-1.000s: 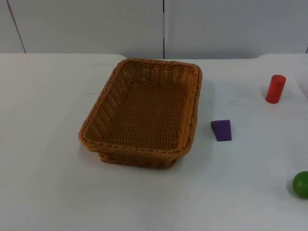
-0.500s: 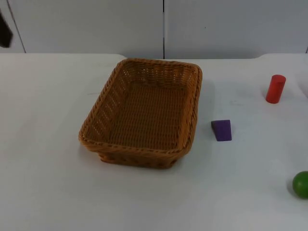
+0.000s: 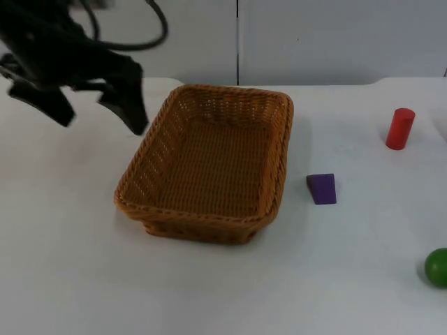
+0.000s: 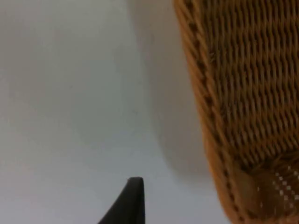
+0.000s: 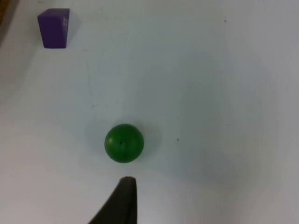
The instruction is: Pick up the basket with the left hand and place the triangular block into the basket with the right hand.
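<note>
Across the white desk [image 3: 84, 279], the woven basket [image 3: 209, 164] is the biggest thing, sitting flat near the middle, nothing in it. The left claw [image 3: 98, 112] hangs just beside the basket's left rim, toward the far corner, its two fingers spread wide apart and gripping nothing; the left wrist view shows the basket wall [image 4: 243, 116] close by, with bare desk between fingertip and wicker. By my reading this is the approach for the first step: the basket is not yet lifted. The next move calls for bringing the spread fingers astride the rim, one inside and one outside, then closing on the weave before raising it.

Smaller things lie to the right. The purple triangular block [image 3: 322, 188] rests on the desk just beside the basket's right wall, apart from it. A red cylinder [image 3: 400, 128] stands upright farther back, and a green ball [image 3: 438, 267] sits near the desk's right edge. The right claw waits above the ball [image 5: 124, 143], the block [image 5: 54, 27] well beyond it; whether its fingers are apart I cannot tell.
</note>
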Controlling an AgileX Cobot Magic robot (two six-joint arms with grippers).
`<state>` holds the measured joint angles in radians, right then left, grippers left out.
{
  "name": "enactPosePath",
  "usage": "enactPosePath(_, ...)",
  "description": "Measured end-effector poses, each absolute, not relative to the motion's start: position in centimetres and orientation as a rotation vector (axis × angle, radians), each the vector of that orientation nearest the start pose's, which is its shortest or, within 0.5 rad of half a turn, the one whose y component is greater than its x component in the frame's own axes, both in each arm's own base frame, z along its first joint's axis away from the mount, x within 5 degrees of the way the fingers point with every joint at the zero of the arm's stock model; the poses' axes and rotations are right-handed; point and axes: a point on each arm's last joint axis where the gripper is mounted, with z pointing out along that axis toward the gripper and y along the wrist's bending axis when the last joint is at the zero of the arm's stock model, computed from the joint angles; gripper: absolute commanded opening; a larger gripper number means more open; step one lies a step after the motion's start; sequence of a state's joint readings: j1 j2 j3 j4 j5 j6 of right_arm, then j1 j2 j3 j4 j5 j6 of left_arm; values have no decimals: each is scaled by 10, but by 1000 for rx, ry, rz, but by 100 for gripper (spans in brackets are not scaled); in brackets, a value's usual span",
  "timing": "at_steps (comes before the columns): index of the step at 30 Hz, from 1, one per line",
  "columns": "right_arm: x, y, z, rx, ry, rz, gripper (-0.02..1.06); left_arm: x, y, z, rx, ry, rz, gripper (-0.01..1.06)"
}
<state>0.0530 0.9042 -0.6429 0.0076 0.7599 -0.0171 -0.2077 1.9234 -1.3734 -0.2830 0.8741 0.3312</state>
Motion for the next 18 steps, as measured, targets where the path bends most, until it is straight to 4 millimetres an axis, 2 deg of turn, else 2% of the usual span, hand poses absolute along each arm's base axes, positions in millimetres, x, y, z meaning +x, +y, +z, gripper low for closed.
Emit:
enactPosePath(2, 160, 9, 274, -83, 2503, 24, 105, 388, -112, 177, 584, 2851, -332, 105)
enactPosePath(3, 160, 9, 274, -83, 2503, 24, 105, 388, -112, 177, 584, 2851, -332, 105)
enactPosePath(5, 160, 9, 274, -83, 2503, 24, 105, 398, -122, 161, 605, 2866, -339, 105)
enactPosePath(7, 160, 9, 274, -83, 2503, 24, 105, 408, -127, 143, 608, 2886, -344, 105)
enactPosePath(8, 160, 9, 274, -83, 2503, 24, 105, 408, -127, 143, 608, 2886, -344, 105)
enactPosePath(11, 160, 9, 274, -83, 2503, 24, 105, 421, -130, 123, 601, 2901, -344, 101)
enactPosePath(13, 160, 9, 274, -83, 2503, 24, 105, 425, -131, 110, 591, 2907, -344, 91)
enactPosePath(14, 160, 9, 274, -83, 2503, 24, 105, 425, -131, 110, 591, 2907, -344, 84)
enactPosePath(15, 160, 9, 274, -83, 2503, 23, 105, 426, -131, 105, 584, 2908, -345, 84)
enactPosePath(18, 160, 9, 274, -88, 2503, 15, 105, 428, -132, 96, 566, 2915, -353, 64)
